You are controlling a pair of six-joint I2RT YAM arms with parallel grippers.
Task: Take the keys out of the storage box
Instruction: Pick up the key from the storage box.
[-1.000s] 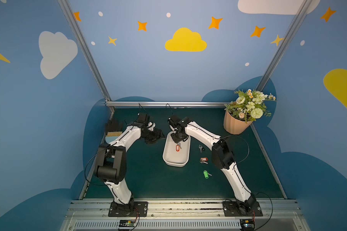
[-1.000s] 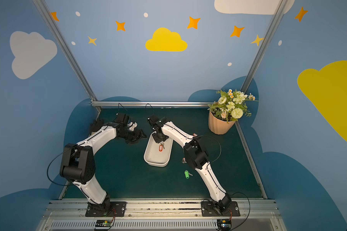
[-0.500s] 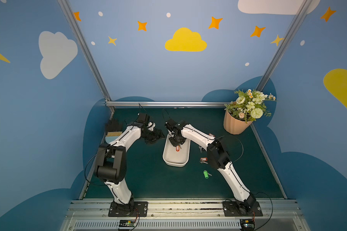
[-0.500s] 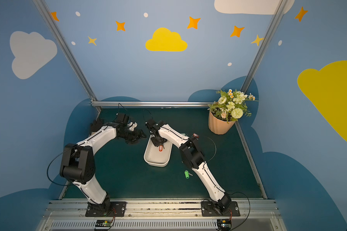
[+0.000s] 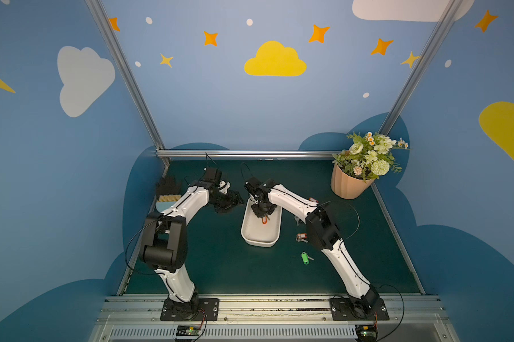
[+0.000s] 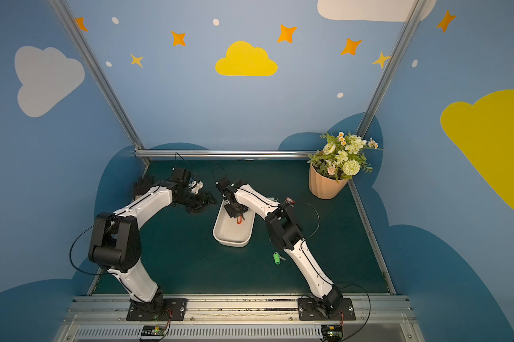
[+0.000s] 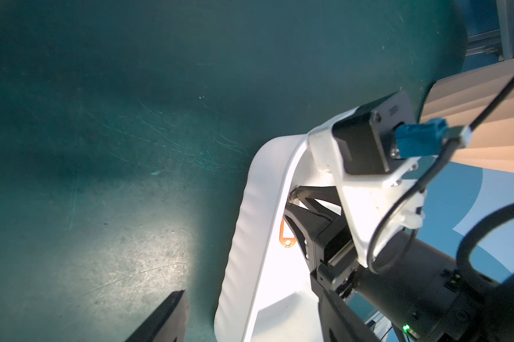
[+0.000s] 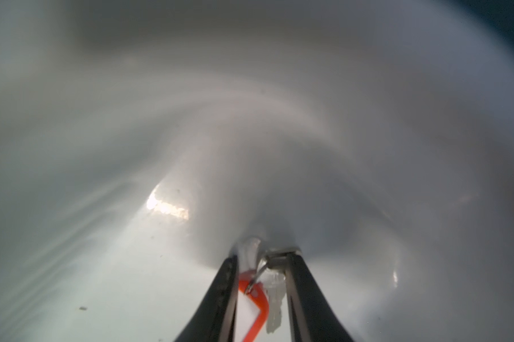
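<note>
Jaws on your right gripper (image 8: 263, 259) have narrowed since a second ago and now pinch the orange-tagged key (image 8: 257, 291) at the far end of the storage box (image 5: 260, 238). Left gripper (image 5: 231, 202) unchanged: jaws wide, just left of box. Green-tagged key (image 5: 305, 257) on table (image 5: 220, 266), near right. Flower pot (image 5: 347, 185) far right.

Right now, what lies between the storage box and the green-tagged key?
Only bare green mat between the storage box and the green-tagged key, in both top views.

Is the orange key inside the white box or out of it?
Inside. In both top views the orange-tagged key sits within the storage box walls; the right end effector straddles it there.
</note>
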